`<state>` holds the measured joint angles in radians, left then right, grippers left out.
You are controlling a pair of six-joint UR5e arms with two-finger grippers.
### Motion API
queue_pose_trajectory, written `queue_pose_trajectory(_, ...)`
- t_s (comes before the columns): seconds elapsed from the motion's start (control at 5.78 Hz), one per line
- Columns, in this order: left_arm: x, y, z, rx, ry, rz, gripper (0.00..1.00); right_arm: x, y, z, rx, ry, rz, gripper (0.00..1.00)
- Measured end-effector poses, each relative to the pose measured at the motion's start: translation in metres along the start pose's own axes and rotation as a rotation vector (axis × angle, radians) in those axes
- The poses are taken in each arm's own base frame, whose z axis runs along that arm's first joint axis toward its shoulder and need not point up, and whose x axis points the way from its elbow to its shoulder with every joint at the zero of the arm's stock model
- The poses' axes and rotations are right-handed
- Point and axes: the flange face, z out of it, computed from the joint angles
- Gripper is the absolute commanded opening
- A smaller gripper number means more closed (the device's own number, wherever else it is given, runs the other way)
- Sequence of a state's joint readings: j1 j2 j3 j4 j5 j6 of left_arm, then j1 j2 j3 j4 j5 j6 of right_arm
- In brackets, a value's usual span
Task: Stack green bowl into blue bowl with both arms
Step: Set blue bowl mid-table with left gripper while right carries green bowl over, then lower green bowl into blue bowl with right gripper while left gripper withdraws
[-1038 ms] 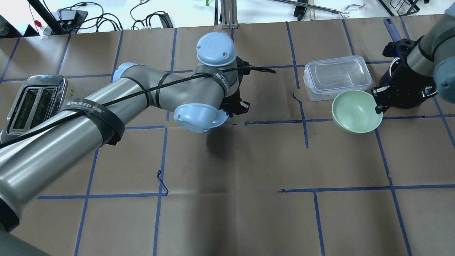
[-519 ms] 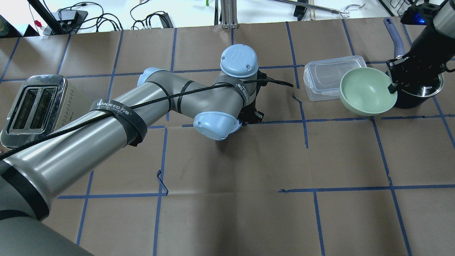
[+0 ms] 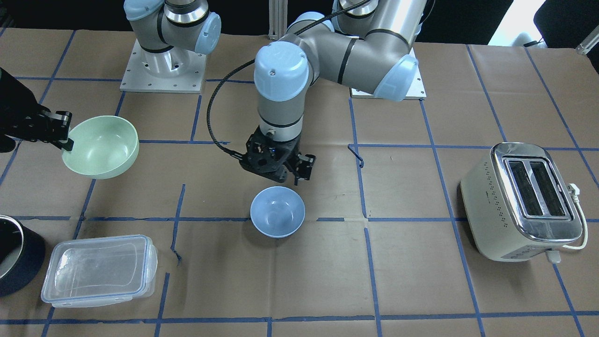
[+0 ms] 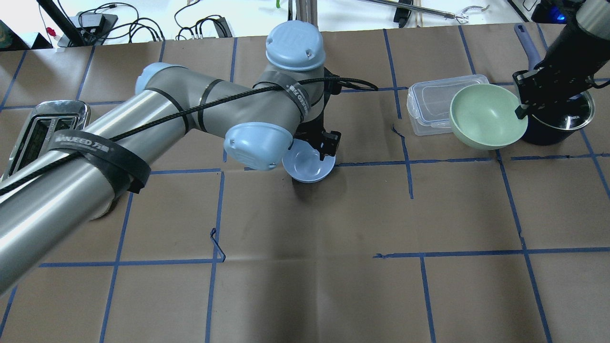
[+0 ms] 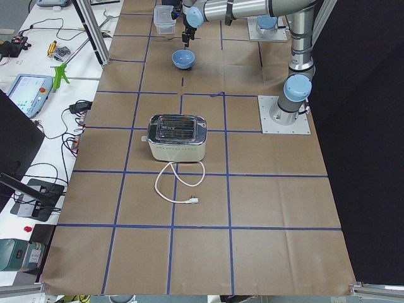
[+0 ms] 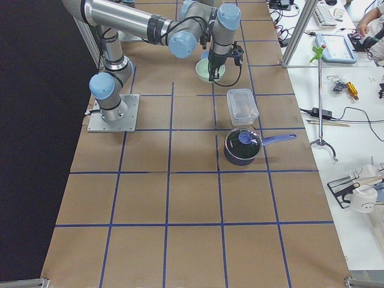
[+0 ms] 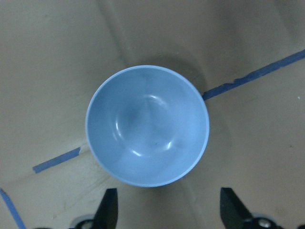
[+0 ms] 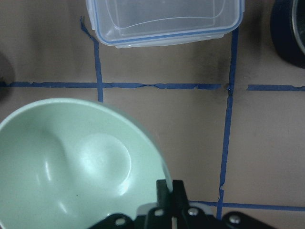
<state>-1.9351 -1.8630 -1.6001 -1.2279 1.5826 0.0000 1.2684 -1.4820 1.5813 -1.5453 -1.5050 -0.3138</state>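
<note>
The blue bowl (image 3: 277,217) stands upright on the brown paper at mid-table; it also shows in the overhead view (image 4: 309,164) and fills the left wrist view (image 7: 147,125). My left gripper (image 3: 285,169) hangs well above it, open and empty, both fingers (image 7: 108,210) apart from the bowl. My right gripper (image 4: 520,110) is shut on the rim of the green bowl (image 4: 486,121) and holds it in the air, tilted, over the table's right side (image 3: 100,146). The right wrist view shows the green bowl (image 8: 71,167) pinched at its edge.
A clear lidded container (image 4: 429,107) lies just beyond the green bowl. A dark navy pot (image 4: 560,124) stands under the right arm. A toaster (image 3: 524,201) stands at the robot's far left. Blue tape lines cross the paper.
My right gripper has lifted the green bowl higher. My left arm has risen and drawn back, and the blue bowl now shows on the table.
</note>
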Motion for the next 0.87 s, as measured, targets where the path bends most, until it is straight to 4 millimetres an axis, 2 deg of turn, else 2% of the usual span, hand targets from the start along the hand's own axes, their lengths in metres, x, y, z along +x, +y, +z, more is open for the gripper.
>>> queue_pose_trajectory(0.17, -0.039, 0.014, -0.045, -0.014, 0.002, -0.05, 0.98, -0.03, -0.009, 0.011, -0.001, 0.002, 0.019, 0.08)
queue_pose_trajectory(0.35, -0.066, 0.033, -0.089, -0.012, -0.003, -0.084, 0.98, -0.075, -0.022, 0.029, 0.008, 0.0, 0.051, 0.08)
queue_pose_trajectory(0.52, -0.096, 0.048, -0.115, -0.005, -0.009, -0.136, 0.98, -0.126, -0.032, 0.049, 0.023, -0.007, 0.089, 0.08)
queue_pose_trajectory(0.69, -0.128, 0.061, -0.127, -0.013, -0.006, -0.197, 0.98, -0.184, -0.037, 0.07, 0.045, -0.013, 0.129, 0.08)
queue_pose_trajectory(0.87, -0.147, 0.07, -0.136, -0.023, -0.003, -0.235, 0.98, -0.24, -0.037, 0.094, 0.068, -0.023, 0.151, 0.08)
